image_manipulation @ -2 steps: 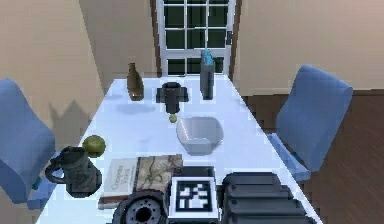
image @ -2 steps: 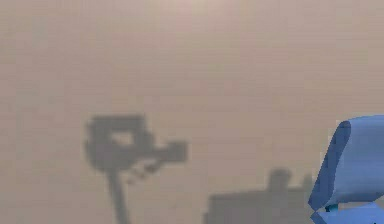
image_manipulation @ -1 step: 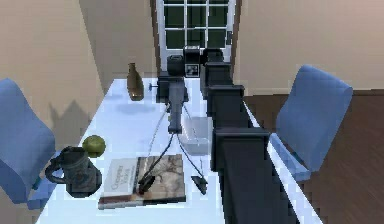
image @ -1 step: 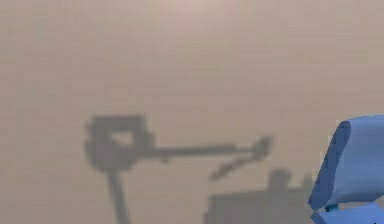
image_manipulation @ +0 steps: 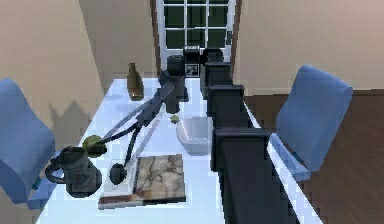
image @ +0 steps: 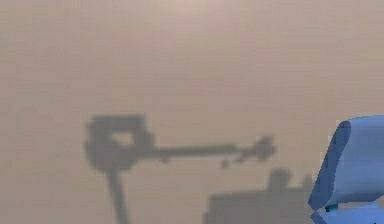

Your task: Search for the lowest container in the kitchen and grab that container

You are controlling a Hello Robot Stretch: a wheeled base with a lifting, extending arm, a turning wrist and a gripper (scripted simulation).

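Note:
On a white table (image_manipulation: 120, 120) stand several vessels: a low white bowl-like container (image_manipulation: 195, 133) near the arm, a dark jug (image_manipulation: 78, 170) at the near left corner, and a slim brown vase (image_manipulation: 134, 80) farther out. My arm (image_manipulation: 235, 140) rises as a dark bar over the table's right side. The gripper (image_manipulation: 112, 158) reaches down and left across the tabletop, its thin fingers (image_manipulation: 140, 120) ending near a small yellow-green ball (image_manipulation: 92, 143). I cannot tell whether it holds anything.
A flat marbled book (image_manipulation: 155, 180) lies at the table's near edge. Blue chairs stand to the left (image_manipulation: 20, 130) and right (image_manipulation: 312, 110) of the table, and one (image: 352, 165) shows again in the forward view's lower right. A beige wall (image: 180, 70) is close ahead. A paned door (image_manipulation: 196, 25) lies beyond the table.

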